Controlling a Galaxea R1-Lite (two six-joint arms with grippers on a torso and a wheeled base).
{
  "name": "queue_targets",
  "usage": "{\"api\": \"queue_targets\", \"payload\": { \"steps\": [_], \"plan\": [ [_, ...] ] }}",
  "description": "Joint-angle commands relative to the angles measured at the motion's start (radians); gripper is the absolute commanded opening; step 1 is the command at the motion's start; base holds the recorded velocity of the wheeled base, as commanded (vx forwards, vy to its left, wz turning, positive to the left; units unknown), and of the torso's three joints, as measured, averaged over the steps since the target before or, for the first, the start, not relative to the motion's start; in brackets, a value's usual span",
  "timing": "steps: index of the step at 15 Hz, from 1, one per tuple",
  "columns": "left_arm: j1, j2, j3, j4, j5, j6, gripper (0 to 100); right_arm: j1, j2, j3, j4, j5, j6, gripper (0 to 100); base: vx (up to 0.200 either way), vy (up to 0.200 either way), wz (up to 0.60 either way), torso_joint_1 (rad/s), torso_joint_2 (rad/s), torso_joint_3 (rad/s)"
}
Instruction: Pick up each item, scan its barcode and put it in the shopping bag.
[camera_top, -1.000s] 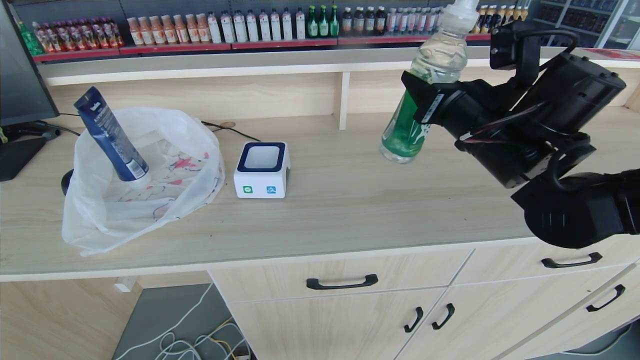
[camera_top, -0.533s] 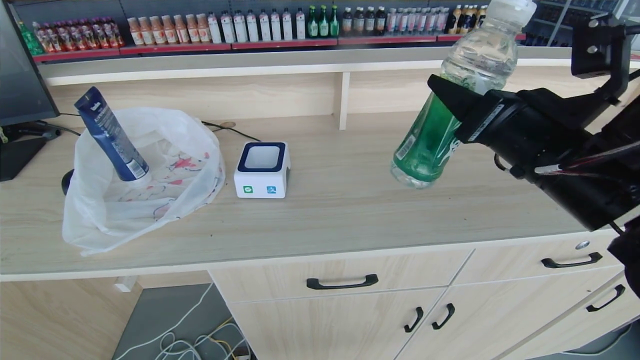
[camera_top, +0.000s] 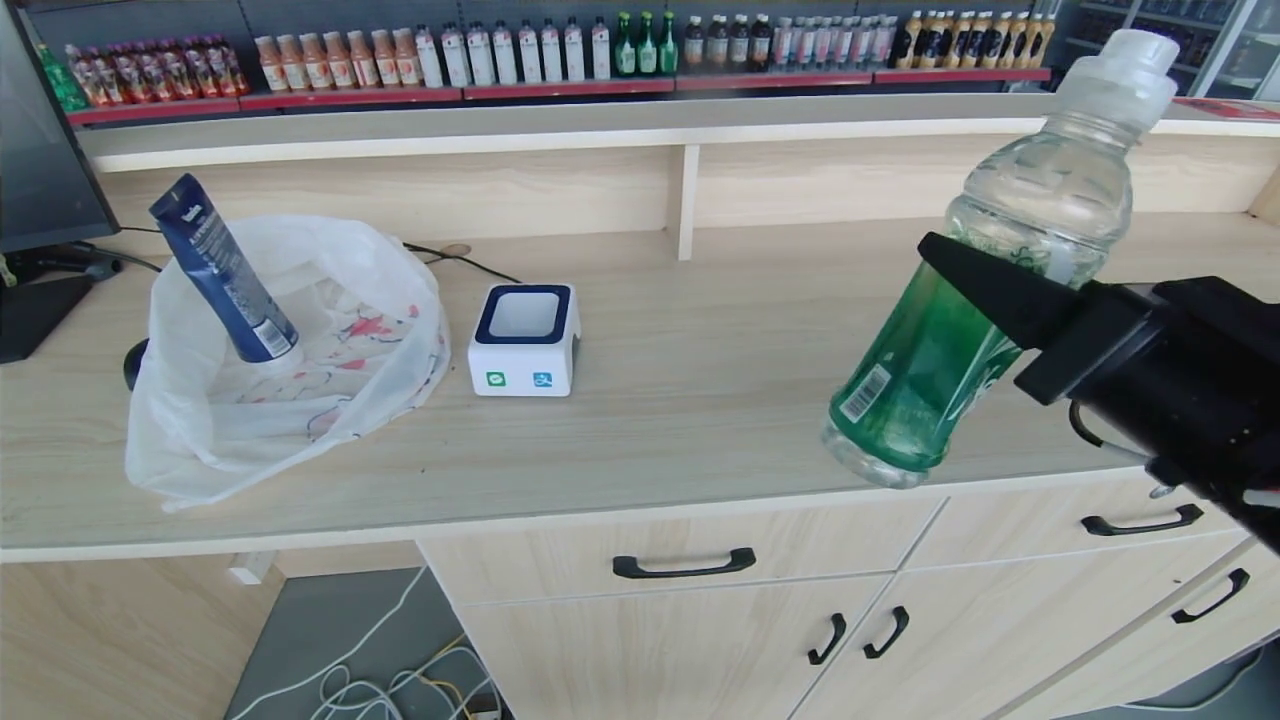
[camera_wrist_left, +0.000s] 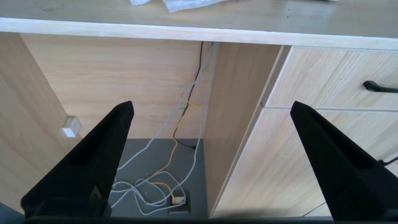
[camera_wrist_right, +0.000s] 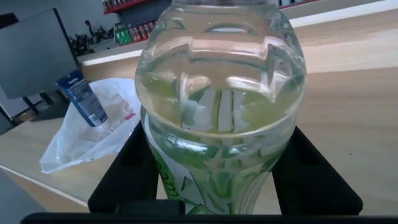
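R gripper (camera_top: 985, 292) clamped on bottle (camera_top: 925, 385) mid-body; smooth, rigid plastic, prob. liquid-heavy, could slip, so grip at label band. L gripper (camera_wrist_left: 211, 107) jaws apart.

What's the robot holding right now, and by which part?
The right gripper holds the bottle around its middle, at the label's top; the left gripper is open, empty.

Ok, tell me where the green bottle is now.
Head view: the green bottle is on the robot's right, held tilted in the right hand above the counter, right of the scanner.
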Motion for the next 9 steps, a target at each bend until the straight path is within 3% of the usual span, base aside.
{"api": "queue_targets", "payload": {
  "steps": [1, 4, 9],
  "plan": [
    [0.001, 0.000, 0.000, 0.000, 0.000, -0.001, 100, 0.048, -0.052, 0.044, -0.003, 0.002, -0.001, 0, 0.000, 0.000, 0.00, 0.000, 0.00, 0.000],
    [0.001, 0.000, 0.000, 0.000, 0.000, -0.001, 100, 0.085, -0.056, 0.056, -0.003, 0.005, 0.002, 0, 0.000, 0.000, 0.00, 0.000, 0.00, 0.000],
    [0.000, 0.000, 0.000, 0.000, 0.000, -0.001, 100, 0.087, -0.059, 0.128, -0.052, 0.135, 0.059, 0, 0.000, 0.000, 0.00, 0.000, 0.00, 0.000]
  ]
}}
